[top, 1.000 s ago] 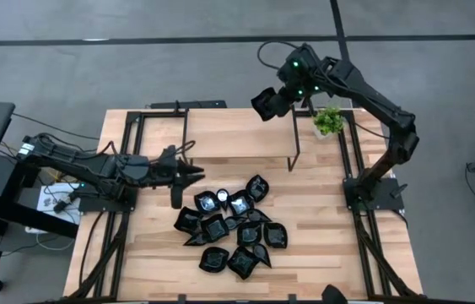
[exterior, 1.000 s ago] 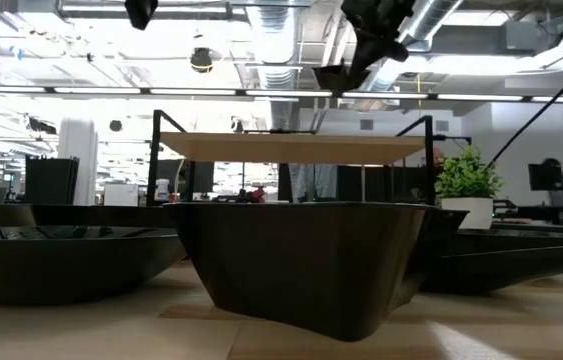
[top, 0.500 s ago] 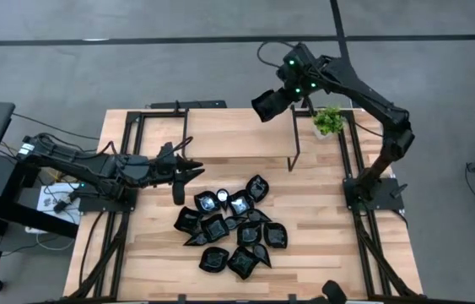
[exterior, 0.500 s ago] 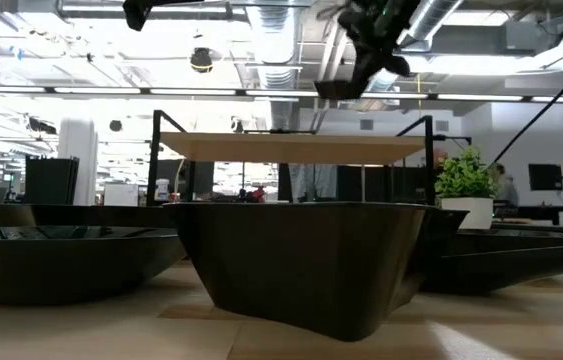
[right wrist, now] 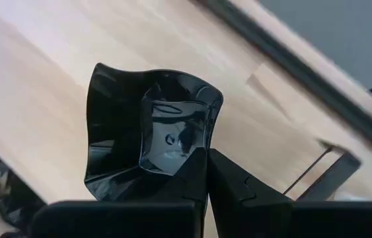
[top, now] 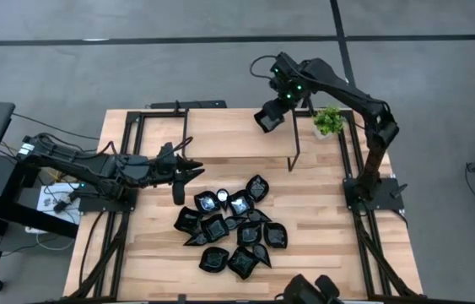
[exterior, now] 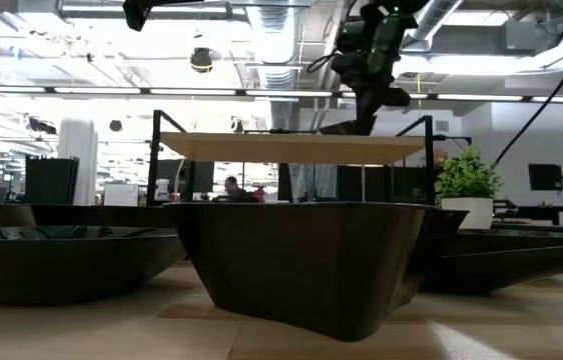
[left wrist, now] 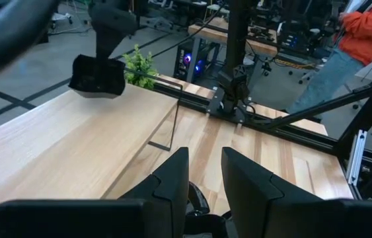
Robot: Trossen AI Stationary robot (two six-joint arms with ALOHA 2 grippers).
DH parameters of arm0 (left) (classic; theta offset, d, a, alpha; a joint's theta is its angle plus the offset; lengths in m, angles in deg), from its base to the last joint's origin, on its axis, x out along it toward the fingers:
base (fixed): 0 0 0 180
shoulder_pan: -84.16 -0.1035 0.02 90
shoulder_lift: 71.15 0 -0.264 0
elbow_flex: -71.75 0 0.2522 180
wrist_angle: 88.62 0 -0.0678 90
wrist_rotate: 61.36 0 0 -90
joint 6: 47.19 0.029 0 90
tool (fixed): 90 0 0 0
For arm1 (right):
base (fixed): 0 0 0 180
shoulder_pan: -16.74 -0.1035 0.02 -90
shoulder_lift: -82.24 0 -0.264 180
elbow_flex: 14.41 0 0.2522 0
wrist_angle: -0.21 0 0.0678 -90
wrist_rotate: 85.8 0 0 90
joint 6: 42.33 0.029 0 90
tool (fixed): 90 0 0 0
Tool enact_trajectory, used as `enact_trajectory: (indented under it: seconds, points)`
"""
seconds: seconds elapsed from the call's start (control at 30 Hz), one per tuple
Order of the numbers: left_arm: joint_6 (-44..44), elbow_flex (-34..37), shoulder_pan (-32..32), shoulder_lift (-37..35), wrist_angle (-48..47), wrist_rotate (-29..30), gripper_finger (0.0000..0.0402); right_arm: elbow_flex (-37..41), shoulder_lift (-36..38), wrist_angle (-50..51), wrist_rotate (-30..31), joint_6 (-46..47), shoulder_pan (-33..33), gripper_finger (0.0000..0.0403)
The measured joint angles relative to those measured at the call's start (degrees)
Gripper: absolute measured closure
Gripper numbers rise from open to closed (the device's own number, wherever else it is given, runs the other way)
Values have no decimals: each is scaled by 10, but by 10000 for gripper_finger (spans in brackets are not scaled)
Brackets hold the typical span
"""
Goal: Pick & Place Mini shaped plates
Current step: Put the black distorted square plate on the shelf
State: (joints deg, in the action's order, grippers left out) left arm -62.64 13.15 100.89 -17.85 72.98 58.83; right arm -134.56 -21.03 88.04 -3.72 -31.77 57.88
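Currently, wooden surface (top: 245,139) carries a raised wooden shelf (exterior: 286,147) on a thin black frame along the far side, and a small green plant (top: 328,121) at the far right corner. Pile of mini shaped plates (top: 233,226), glossy black, sits on the surface near the front centre, all bunched and touching. Right hand (top: 269,116) is up above the shelf's right part, fingers clamped on the rim of one square plate (right wrist: 149,135), which hangs clear of the wood. Left hand (top: 188,171) hovers high just left of the pile, fingers (left wrist: 172,182) slightly apart, nothing between them. Person in an orange sleeve (left wrist: 371,23) stands beyond the surface.
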Motion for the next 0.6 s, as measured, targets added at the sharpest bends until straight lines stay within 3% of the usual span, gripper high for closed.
enact_trajectory:
  seconds: [0.27,0.6]
  points:
    - [0,0,0,0,0,0,309,0,0,66,-17,-27,32,397]
    - [0,0,0,0,0,0,309,0,0,63,-30,-52,31,397]
